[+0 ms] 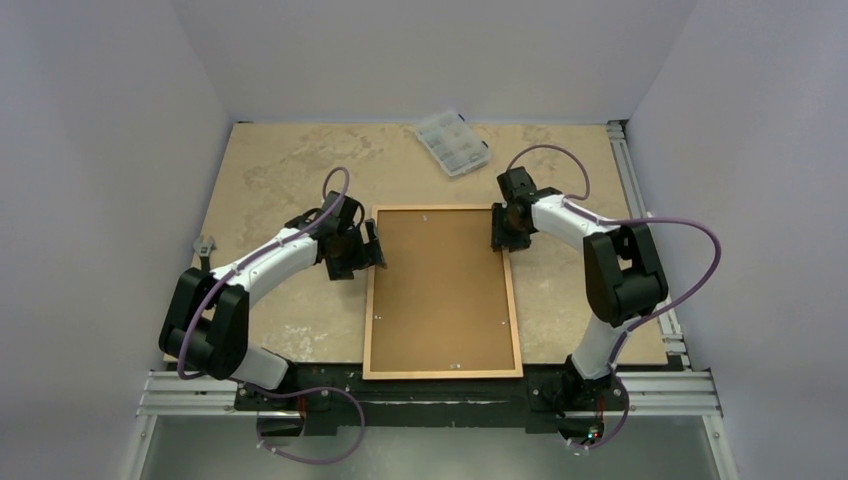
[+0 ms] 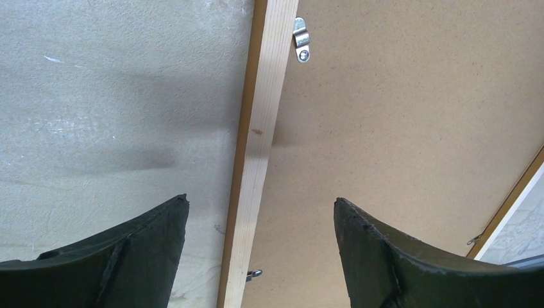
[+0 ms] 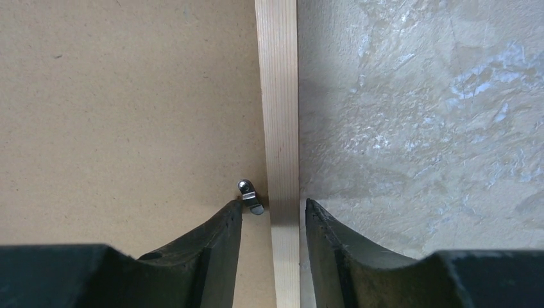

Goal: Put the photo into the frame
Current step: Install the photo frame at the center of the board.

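The frame (image 1: 441,374) lies face down in the middle of the table, with the brown backing board (image 1: 440,290) filling it. The photo is not in view. My left gripper (image 1: 375,250) is open and empty, its fingers straddling the left rail (image 2: 260,141) with wide gaps. A metal clip (image 2: 301,38) sits on the board beyond it. My right gripper (image 1: 497,232) is narrowly open astride the right rail (image 3: 277,96). Its inner fingertip (image 3: 232,212) is right next to a metal clip (image 3: 250,196), and there is a gap between that finger and the rail.
A small clear plastic compartment box (image 1: 453,142) lies at the back of the table, beyond the frame. An aluminium rail (image 1: 640,190) runs along the table's right edge. Grey walls close in the left, right and back sides.
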Tool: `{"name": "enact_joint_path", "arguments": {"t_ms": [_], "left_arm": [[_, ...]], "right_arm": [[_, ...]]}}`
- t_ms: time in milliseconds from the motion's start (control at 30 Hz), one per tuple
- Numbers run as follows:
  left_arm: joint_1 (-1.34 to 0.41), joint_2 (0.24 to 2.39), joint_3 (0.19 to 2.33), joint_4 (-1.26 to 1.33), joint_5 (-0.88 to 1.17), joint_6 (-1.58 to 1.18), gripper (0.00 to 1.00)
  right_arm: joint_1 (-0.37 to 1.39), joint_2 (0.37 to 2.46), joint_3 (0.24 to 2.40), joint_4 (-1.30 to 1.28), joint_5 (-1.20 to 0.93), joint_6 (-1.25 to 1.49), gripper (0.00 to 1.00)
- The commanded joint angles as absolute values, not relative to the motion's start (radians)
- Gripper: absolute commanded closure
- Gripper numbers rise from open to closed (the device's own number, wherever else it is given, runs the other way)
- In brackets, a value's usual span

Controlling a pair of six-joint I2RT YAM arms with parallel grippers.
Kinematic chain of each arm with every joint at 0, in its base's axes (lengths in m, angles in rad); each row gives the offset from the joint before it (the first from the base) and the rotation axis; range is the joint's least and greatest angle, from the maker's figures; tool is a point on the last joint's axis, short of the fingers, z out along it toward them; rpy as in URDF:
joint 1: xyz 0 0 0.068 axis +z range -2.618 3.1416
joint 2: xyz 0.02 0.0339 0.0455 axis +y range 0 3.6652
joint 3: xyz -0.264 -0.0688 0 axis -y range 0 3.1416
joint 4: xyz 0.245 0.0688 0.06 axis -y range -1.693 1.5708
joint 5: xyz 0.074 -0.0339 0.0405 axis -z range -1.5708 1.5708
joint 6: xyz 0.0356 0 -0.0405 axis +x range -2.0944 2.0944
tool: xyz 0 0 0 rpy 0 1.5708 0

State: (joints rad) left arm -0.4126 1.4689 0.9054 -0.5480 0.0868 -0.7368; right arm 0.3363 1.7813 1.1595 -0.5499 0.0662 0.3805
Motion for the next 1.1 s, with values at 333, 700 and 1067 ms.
{"name": "enact_joint_path", "arguments": {"t_ms": [333,700,1067], "left_arm": [[-0.405,1.473,0.917,-0.525,0.112,-0.711,0.23],[-0.394,1.466,0.932,-0.544,0.097,-0.712,0.19],[-0.378,1.547,1.033,-0.58,0.063,-0.691,0.2]], "right_arm": [[0.335,1.834,1.202,-0.528,0.163,0.392,0.93],[0.336,1.759,1.177,-0.535,0.057,0.384,0.64],[0.334,1.642,1.054,-0.495,-0.106,0.418,0.18]]}}
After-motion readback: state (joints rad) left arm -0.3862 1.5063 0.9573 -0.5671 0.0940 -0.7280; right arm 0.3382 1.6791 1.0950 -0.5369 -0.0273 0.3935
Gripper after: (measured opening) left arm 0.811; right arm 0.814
